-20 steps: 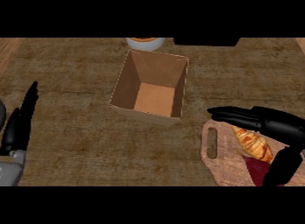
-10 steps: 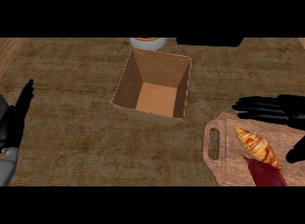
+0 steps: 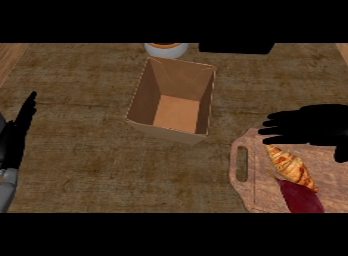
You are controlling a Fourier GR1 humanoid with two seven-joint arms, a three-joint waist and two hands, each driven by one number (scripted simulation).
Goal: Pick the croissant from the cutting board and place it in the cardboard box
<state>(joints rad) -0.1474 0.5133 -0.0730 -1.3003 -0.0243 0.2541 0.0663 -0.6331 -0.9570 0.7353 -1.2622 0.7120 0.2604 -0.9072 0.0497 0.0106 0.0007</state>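
Right hand [image 3: 321, 125] fingers spread above croissant [image 3: 289, 167] on cutting board [image 3: 242, 150], contact unclear; left hand [image 3: 13, 137] fingers straight, together.

The right hand [image 3: 323, 125] is hovering with straight fingers [image 3: 280, 131] just above the croissant [image 3: 290, 166], which is lying on the cutting board [image 3: 242, 150] beside a dark red item [image 3: 302, 199] (unidentifiable). The open cardboard box [image 3: 173, 102] is standing on the worktop [image 3: 81, 90]; the left hand [image 3: 14, 135] is resting at the left edge.
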